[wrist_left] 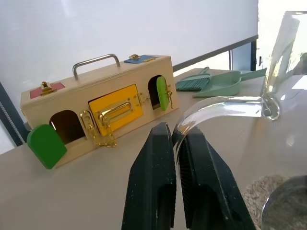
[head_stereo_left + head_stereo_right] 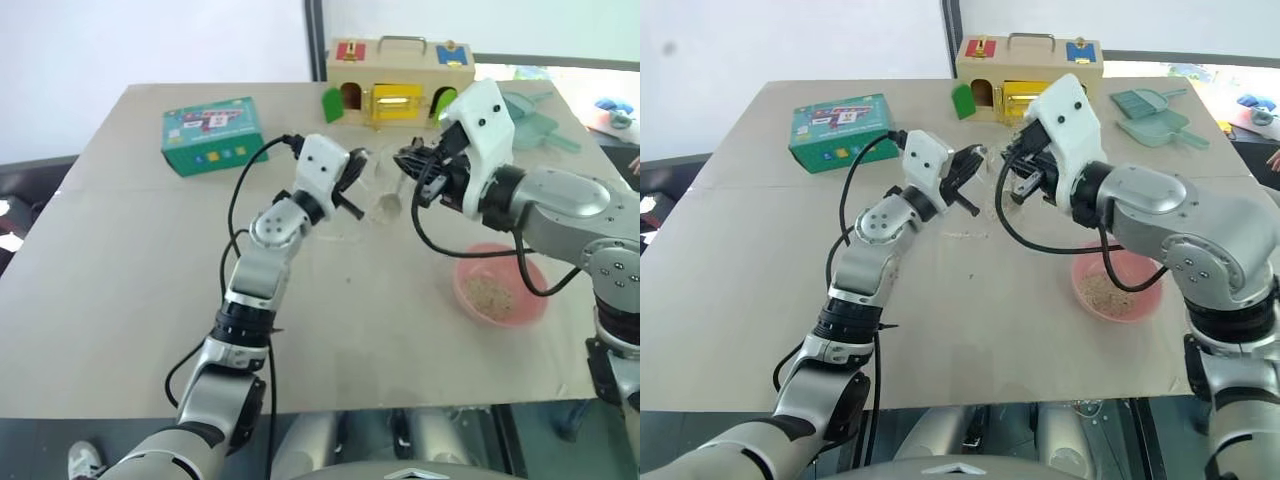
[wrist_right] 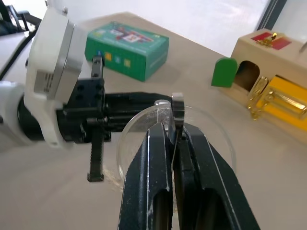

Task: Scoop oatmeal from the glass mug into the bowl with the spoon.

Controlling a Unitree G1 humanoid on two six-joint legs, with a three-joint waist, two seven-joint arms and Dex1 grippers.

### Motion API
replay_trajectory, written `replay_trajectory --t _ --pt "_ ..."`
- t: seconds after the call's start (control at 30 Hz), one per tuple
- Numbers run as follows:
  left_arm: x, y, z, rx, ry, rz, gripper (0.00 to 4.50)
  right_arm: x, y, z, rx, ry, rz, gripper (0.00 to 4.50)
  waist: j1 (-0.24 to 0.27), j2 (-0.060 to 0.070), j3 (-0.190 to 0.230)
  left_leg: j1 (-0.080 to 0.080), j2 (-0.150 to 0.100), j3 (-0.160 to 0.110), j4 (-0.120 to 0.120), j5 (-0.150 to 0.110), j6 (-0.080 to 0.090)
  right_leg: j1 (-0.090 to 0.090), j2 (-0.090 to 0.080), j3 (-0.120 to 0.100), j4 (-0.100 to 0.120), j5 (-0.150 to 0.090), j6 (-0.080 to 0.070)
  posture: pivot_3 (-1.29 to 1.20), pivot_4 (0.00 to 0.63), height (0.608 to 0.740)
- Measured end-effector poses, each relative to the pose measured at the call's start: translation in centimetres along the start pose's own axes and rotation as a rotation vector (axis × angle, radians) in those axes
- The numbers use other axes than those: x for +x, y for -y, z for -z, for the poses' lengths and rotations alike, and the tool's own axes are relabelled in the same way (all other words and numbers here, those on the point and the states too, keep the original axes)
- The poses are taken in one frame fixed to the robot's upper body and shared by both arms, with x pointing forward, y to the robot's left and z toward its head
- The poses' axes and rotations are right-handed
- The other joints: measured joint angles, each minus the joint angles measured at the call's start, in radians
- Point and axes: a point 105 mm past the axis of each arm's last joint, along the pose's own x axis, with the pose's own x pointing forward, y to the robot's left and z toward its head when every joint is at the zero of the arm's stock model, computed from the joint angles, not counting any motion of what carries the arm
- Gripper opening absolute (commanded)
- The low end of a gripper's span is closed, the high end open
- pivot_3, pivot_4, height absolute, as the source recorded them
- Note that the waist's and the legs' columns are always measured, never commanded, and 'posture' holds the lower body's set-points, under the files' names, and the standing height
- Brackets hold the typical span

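**Mug in my left, spoon in my right, both up over the table**

My left gripper (image 1: 173, 143) is clamped tight on the thin handle of the glass mug (image 2: 385, 190), fingers (image 1: 153, 182) squeezed w/ just the clear handle between them. The mug hangs above the table (image 2: 120, 290), in front of the wooden latch box (image 2: 400, 80), pale oatmeal (image 1: 261, 194) at its base in the left wrist view.

My right gripper (image 3: 172, 132) is pinched fully closed on the spoon (image 3: 177, 108); its metal handle sticks out past the fingertips, right at the mug's rim. Can't tell whether the spoon's bowl end is inside the mug. The two grippers face each other w/ the mug between them.

The bowl (image 2: 500, 285) sits on the table nearer me than the latch box and off to my right, under my right forearm, w/ a small heap of flakes inside. Green carton (image 2: 212, 133) lies left of the latch box; a teal dustpan and brush (image 2: 1155, 115) lie right of it.
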Motion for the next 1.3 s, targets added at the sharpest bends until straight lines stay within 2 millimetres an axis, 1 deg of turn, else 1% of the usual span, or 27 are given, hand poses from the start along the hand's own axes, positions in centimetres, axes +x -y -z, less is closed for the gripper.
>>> replay_trajectory --t 0.07,0.17,0.3,0.43,0.47,0.57,0.63,0.73,0.87,0.93,1.0,1.07,1.1,1.2,1.3 --pt "0.0 0.0 0.0 0.005 0.005 0.001 0.1 0.1 0.2 0.0 0.134 0.03 -0.01 0.0 0.002 0.0 0.0 0.0 0.0 0.0 0.0 0.0 0.0 0.0 0.0 0.0 0.0 0.0 0.0 0.0 0.15 0.74" --pt "0.0 0.0 -0.3 0.017 0.022 0.0 0.1 -0.3 1.3 -0.3 0.239 0.061 0.022 0.0 0.006 0.0 0.0 0.0 -0.001 -0.001 0.001 0.0 0.0 0.0 0.0 -0.001 0.0 0.0 0.0 0.0 0.15 0.74" --pt "0.2 0.3 0.5 0.007 0.015 0.003 0.1 -1.1 2.9 -0.9 0.374 0.11 0.074 0.0 0.004 0.0 0.0 0.0 -0.001 -0.001 0.001 0.0 0.0 0.0 0.0 -0.001 0.0 0.0 0.0 0.0 0.15 0.74" --pt "0.8 0.9 1.2 -0.007 0.01 0.018 0.1 -2.4 4.2 -1.2 0.47 0.15 0.133 0.0 0.004 0.0 0.0 0.0 -0.001 -0.001 0.001 0.0 0.0 0.0 0.0 -0.001 0.0 0.0 0.0 0.0 0.15 0.74" --pt "1.1 1.2 1.3 -0.012 0.012 0.028 0.1 -3.0 4.7 -1.2 0.505 0.168 0.154 0.0 0.005 0.0 0.0 -0.001 -0.001 -0.001 0.001 0.0 0.0 0.0 0.0 -0.001 0.0 0.0 0.0 0.0 0.15 0.74" --pt "2.0 1.9 1.1 -0.023 0.029 0.059 0.1 -4.4 5.6 -0.7 0.594 0.196 0.21 0.0 0.005 0.0 0.0 -0.001 -0.001 0.0 0.001 0.0 0.0 0.0 -0.001 -0.001 0.0 0.0 0.0 0.0 0.15 0.74" --pt "2.7 2.8 1.0 -0.036 0.043 0.091 0.1 -5.3 6.1 -0.2 0.647 0.201 0.257 0.0 0.004 0.0 0.0 -0.001 -0.001 0.0 0.001 0.0 0.0 0.0 -0.001 0.0 0.0 0.0 0.0 0.0 0.15 0.74" --pt "3.5 3.9 0.7 -0.041 0.06 0.131 0.1 -6.6 6.7 0.0 0.698 0.222 0.314 0.0 0.003 0.0 0.0 0.0 -0.001 0.001 0.001 0.0 0.0 0.0 -0.001 0.0 0.001 0.0 0.0 0.0 0.15 0.74" --pt "4.3 5.1 0.5 -0.035 0.078 0.184 0.1 -8.1 6.8 0.4 0.748 0.248 0.38 0.0 0.003 0.0 0.0 0.0 0.0 0.002 0.001 0.0 0.001 0.0 0.0 0.001 0.002 0.0 0.0 0.0 0.15 0.74" --pt "4.8 6.0 0.6 -0.041 0.076 0.22 0.1 -9.2 6.9 1.1 0.79 0.265 0.431 0.0 0.004 0.0 0.0 0.0 0.0 0.002 0.001 0.0 0.001 0.001 0.0 0.001 0.002 0.0 0.0 0.0 0.15 0.74" --pt "5.1 6.8 0.8 -0.037 0.078 0.255 0.1 -10.4 7.3 1.2 0.822 0.293 0.478 0.0 0.004 0.0 0.0 0.0 0.0 0.002 0.002 0.0 0.002 0.001 0.0 0.001 0.002 0.0 0.0 0.0 0.15 0.74" --pt "5.3 7.2 0.8 -0.04 0.081 0.269 0.1 -10.9 7.4 1.2 0.84 0.314 0.498 0.0 0.004 0.0 0.0 0.0 0.0 0.002 0.003 0.0 0.002 0.001 0.0 0.001 0.002 0.0 0.0 0.0 0.15 0.74" --pt "5.6 7.8 0.7 -0.039 0.087 0.291 0.1 -11.7 7.5 1.3 0.86 0.341 0.527 0.0 0.004 0.0 0.0 0.0 0.0 0.002 0.003 0.0 0.002 0.001 0.0 0.001 0.002 0.0 0.0 0.0 0.15 0.74" --pt "6.0 8.4 0.4 -0.04 0.095 0.311 0.1 -12.6 7.5 1.4 0.891 0.376 0.558 0.0 0.003 0.0 0.0 0.0 0.0 0.003 0.003 -0.001 0.002 0.002 0.0 0.001 0.002 0.0 0.001 0.0 0.15 0.74" --pt "6.5 9.1 0.1 -0.043 0.106 0.337 0.1 -14.0 7.6 1.3 0.897 0.417 0.599 0.0 0.004 0.0 0.0 0.0 0.0 0.004 0.004 -0.001 0.003 0.002 0.0 0.002 0.003 0.0 0.001 0.0 0.15 0.74"
